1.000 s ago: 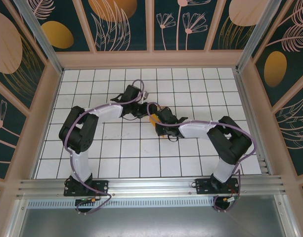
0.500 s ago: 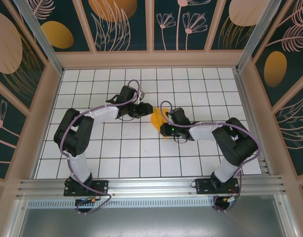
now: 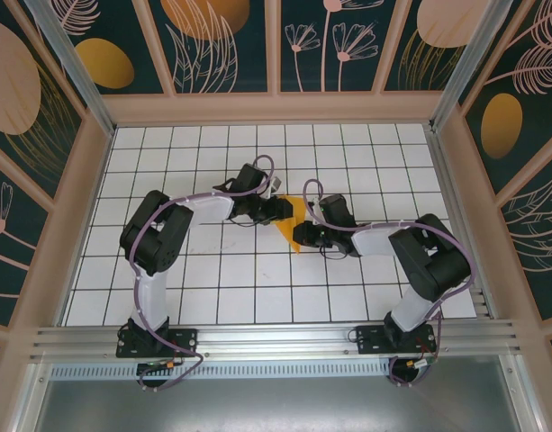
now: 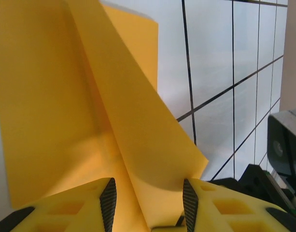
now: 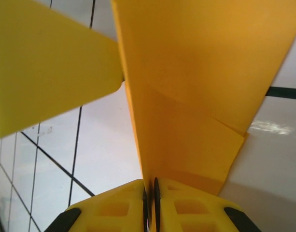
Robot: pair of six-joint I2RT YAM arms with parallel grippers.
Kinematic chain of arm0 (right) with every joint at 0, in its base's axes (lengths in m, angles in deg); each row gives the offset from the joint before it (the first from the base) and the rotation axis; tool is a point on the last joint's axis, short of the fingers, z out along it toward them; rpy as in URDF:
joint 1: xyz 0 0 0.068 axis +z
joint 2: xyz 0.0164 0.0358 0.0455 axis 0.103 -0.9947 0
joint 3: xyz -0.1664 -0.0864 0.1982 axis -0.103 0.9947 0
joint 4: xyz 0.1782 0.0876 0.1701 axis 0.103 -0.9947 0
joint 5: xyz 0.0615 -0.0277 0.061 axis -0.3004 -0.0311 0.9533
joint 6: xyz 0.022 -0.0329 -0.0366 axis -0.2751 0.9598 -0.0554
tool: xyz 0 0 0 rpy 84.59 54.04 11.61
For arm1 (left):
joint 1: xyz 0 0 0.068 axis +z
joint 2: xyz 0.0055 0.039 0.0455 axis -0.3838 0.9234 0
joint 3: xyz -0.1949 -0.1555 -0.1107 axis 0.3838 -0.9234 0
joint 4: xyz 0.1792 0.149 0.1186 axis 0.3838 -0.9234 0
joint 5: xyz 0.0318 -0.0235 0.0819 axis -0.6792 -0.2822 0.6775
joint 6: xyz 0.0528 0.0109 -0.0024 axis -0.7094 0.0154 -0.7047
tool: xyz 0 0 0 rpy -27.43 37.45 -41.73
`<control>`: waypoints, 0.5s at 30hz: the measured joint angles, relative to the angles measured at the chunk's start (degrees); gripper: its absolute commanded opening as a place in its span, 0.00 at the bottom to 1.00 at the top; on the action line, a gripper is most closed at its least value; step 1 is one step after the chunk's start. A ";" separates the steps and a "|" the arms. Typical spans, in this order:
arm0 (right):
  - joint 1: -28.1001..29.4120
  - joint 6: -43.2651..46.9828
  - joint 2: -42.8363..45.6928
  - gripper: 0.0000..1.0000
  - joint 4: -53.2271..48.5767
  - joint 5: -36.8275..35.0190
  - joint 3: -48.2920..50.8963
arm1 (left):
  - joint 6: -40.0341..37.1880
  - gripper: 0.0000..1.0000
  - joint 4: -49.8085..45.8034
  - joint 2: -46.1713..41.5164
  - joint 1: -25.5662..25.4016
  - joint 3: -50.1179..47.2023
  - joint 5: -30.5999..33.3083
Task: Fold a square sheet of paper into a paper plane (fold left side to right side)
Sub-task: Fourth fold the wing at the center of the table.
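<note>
Pinching the folded paper sheet (image 5: 201,63), right jaws clamped; left jaws parted around it

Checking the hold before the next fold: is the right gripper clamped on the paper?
Yes, the right gripper is shut with the paper pinched between its jaws.

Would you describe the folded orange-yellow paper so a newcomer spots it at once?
On the white gridded table, the left gripper and right gripper meet. The folded orange-yellow paper sits between them, pinched by the right one. Unlike the walls' painted orange ovals, it is angular and creased.
</note>
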 measured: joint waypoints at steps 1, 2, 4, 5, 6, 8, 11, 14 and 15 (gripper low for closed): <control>-0.22 -0.42 -0.22 0.16 0.72 0.87 0.17 | 0.02 0.44 0.02 0.31 0.00 0.28 0.00; -0.52 -0.87 -0.42 0.15 1.42 1.49 0.37 | 0.04 0.44 0.07 0.52 0.00 0.44 0.00; -1.57 -1.42 -0.92 0.16 2.54 2.60 0.81 | 0.20 0.44 0.26 1.16 0.00 0.66 -0.02; -1.99 -1.75 -1.16 0.16 2.95 2.91 0.98 | 0.22 0.44 0.33 1.44 0.00 0.70 -0.02; -2.38 -2.05 -1.36 0.16 3.32 3.23 1.16 | 0.22 0.44 0.37 1.79 0.00 0.74 -0.02; -2.73 -2.47 -1.75 0.16 3.96 3.69 1.38 | 0.22 0.45 0.39 2.43 0.00 0.79 -0.02; -2.82 -2.54 -2.10 0.16 4.46 4.04 1.42 | 0.37 0.46 0.46 3.19 0.00 0.87 -0.22; -2.89 -2.56 -2.54 0.16 4.83 4.37 1.42 | 0.39 0.48 0.44 3.30 0.00 1.29 -0.26; -2.93 -2.54 -2.73 0.16 4.85 4.44 1.42 | 0.39 0.48 0.44 3.41 -0.02 1.36 -0.24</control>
